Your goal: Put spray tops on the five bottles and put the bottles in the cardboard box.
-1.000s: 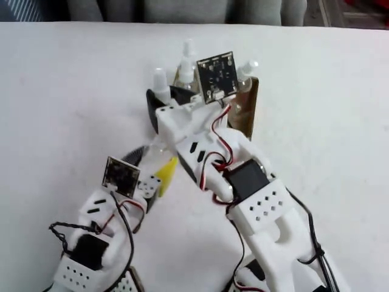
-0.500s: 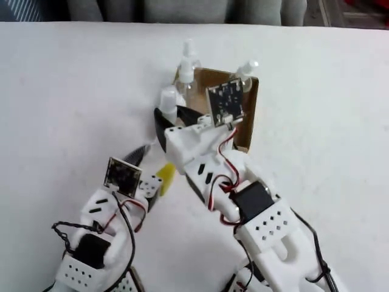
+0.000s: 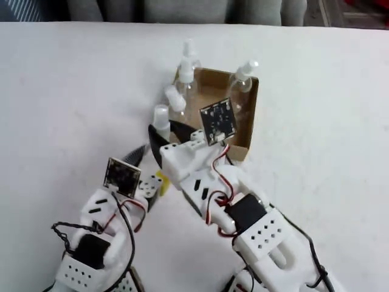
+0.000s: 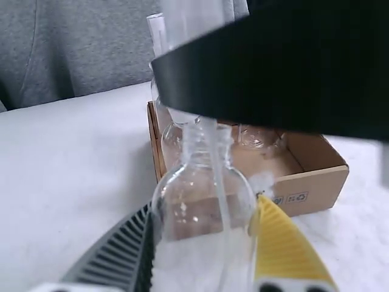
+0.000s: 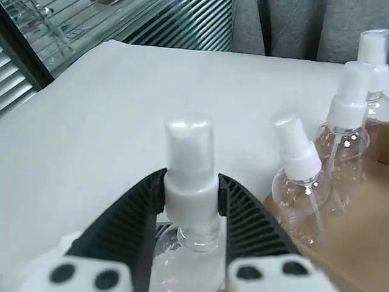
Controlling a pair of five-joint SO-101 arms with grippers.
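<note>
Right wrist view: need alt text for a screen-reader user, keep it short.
The right gripper is clamped on a white spray top just above a clear bottle. Beyond it, three more capped bottles stand in the cardboard box on the white table.

surface: white table (image 3: pixel 67 85) | on it: cardboard box (image 3: pixel 251 118) | box open-topped

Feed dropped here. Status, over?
Left gripper shut on bottle. Right gripper shut on spray top, tube down bottle neck. Cardboard box just beyond.
</note>
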